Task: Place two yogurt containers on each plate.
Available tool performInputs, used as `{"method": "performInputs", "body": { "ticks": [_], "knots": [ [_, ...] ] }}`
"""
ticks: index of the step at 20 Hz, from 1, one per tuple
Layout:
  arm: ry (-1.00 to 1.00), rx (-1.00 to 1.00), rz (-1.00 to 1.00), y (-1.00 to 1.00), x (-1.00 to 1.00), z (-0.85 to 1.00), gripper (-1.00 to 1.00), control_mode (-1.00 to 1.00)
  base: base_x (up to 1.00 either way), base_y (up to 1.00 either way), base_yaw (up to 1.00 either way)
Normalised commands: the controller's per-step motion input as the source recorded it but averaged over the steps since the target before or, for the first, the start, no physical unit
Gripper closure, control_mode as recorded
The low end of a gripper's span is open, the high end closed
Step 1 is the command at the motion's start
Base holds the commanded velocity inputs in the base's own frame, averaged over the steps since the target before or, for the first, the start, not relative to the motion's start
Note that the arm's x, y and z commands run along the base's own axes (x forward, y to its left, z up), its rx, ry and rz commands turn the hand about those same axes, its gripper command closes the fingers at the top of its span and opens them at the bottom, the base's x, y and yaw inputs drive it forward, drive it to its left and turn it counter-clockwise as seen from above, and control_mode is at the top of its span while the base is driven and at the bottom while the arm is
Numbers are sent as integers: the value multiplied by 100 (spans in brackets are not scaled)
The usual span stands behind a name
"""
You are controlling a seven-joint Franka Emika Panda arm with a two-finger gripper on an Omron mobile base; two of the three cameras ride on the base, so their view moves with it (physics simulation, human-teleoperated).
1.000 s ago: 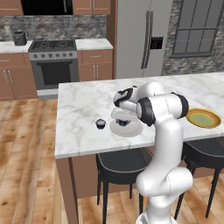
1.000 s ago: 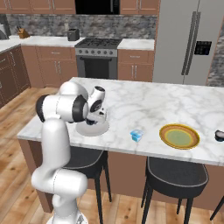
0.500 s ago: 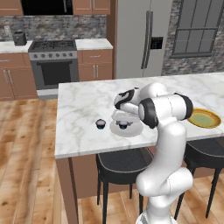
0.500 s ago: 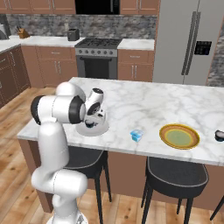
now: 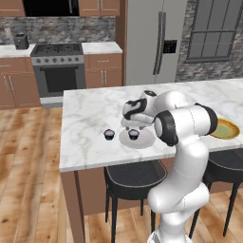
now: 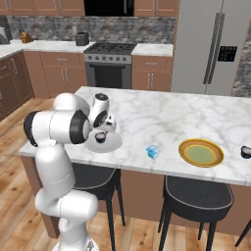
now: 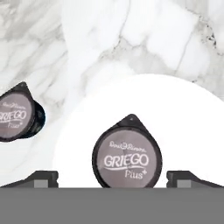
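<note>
1. The white robot arm reaches over the front left part of the white marble island counter [image 5: 90, 114]. Its two-finger gripper [image 7: 112, 179] hangs just above a plain pale grey-white round plate [image 5: 144, 138] that lies near the counter's front edge.

2. What has just changed: a second ago the jaws were half closed around a small dark yogurt cup with a pale grey foil lid [image 7: 127, 153]. Now they are spread wide, one dark tip on each side of the cup and clear of it. The cup sits upright on the pale plate, released.

3. A second dark yogurt cup with the same grey lid [image 5: 109, 134] stands on the bare marble just beside the plate, on the side toward the counter's left end. It is not on the plate.

4. A small light blue and whitish yogurt cup [image 6: 153, 151] sits further along the front edge, between the pale plate and a round plate with a yellow-gold rim and greenish centre [image 6: 201, 152]. That plate carries nothing.

5. A fourth dark cup [image 6: 246, 152] rests near the counter's right end, beyond the gold-rimmed plate.

6. In my judgement, one of four placements is done. The dark cup beside the pale plate looks like the nearest next pick.
</note>
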Motion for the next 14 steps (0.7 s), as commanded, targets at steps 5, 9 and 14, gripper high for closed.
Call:
{"method": "performInputs", "body": {
  "ticks": [5, 9, 14],
  "knots": [
    [0, -12, 0, 39, 2, 50, -100, -100, 0, 0, 0],
    [4, 0, 0, 58, 22, 17, -100, -100, 0, 0, 0],
    [10, 0, 0, 49, 31, 14, -100, -100, 0, 0, 0]
  ]
}}
